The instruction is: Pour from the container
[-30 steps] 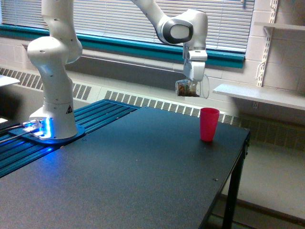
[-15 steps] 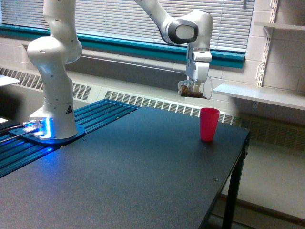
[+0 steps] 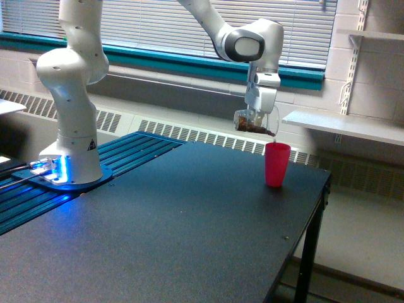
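Observation:
The container [image 3: 255, 122] is a small clear cup with brown bits inside. It hangs in the air, tipped on its side with its mouth toward the exterior view's right and slightly down. My gripper [image 3: 259, 113] is shut on it from above. The brown bits lie along its lower wall up to the lip. Just below that lip, an opaque pink-red cup [image 3: 277, 164] stands upright on the black table [image 3: 158, 233] near the far right corner.
The arm's white base [image 3: 71, 145] stands at the exterior view's left on a blue slatted panel. The table's right edge [image 3: 312, 227] drops off close to the pink-red cup. A white shelf [image 3: 344, 126] runs along the wall behind.
My gripper has kept the container in about the same place, over the pink-red cup. The container is tipped further, and the brown bits have slid toward its mouth.

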Motion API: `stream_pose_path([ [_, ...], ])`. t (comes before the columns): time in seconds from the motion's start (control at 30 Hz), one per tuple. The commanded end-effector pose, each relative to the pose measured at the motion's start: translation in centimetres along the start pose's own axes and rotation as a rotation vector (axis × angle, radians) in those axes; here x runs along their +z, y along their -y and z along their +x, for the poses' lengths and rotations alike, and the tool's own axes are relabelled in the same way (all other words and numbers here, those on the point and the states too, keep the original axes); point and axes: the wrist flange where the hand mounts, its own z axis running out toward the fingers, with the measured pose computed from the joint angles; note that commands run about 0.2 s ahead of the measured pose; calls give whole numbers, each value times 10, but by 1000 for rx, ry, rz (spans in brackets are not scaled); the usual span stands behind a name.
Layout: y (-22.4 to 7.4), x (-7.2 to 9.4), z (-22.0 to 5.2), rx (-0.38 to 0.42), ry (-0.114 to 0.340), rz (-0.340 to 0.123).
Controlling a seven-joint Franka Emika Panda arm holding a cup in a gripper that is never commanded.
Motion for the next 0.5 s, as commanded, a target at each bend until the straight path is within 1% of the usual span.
stream_pose_path([
  [0.03,5,-2,-1,-15,5,1],
  [0.5,8,4,1,-17,31,-14],
])
